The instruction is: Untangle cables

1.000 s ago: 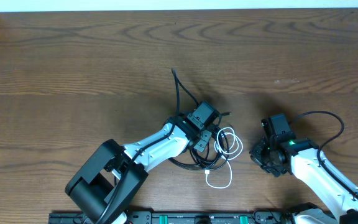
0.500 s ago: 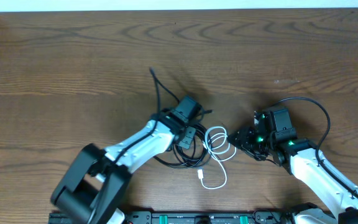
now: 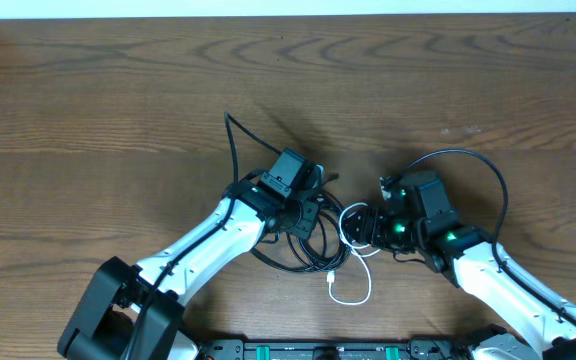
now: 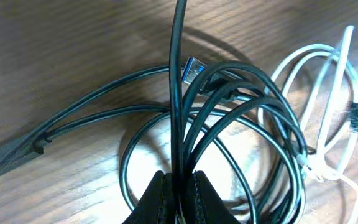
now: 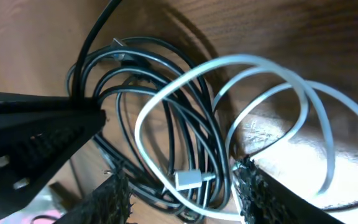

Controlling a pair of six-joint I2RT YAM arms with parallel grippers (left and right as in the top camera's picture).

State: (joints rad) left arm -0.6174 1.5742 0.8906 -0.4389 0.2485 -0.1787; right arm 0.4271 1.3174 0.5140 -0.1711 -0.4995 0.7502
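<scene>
Black cables (image 3: 298, 262): coiled in overlapping loops just 6 o'clock of bench centre; one strand runs out toward 1 o'clock.
White cable (image 3: 351, 300): its loops lie against the 3 o'clock side of the black coil and cross over it; its tail curls toward 6 o'clock.
Left claw (image 4: 179, 182): clenched on a single black strand at the 9 o'clock side of the coil; that strand crosses over the other loops.
Right claw (image 5: 182, 186): released, fingers apart over the white loops, with the white plug (image 5: 188, 180) between them and black strands beneath.
Risk, cinching: if you pull the held strand away, I judge the loops it crosses may tighten into a knot.
Risk, mixed grip: closing the right claw here could catch black strands along with the white, so both claws would drag one lump.
Risk, collision: the claws are near each other; draw them apart, not across.
Edges: the rail (image 3: 298, 350) is close at 6 o'clock; the far edge at 12 is well apart.
Room: bare bench (image 3: 118, 100) lies at 9, 12 and 3 o'clock.
</scene>
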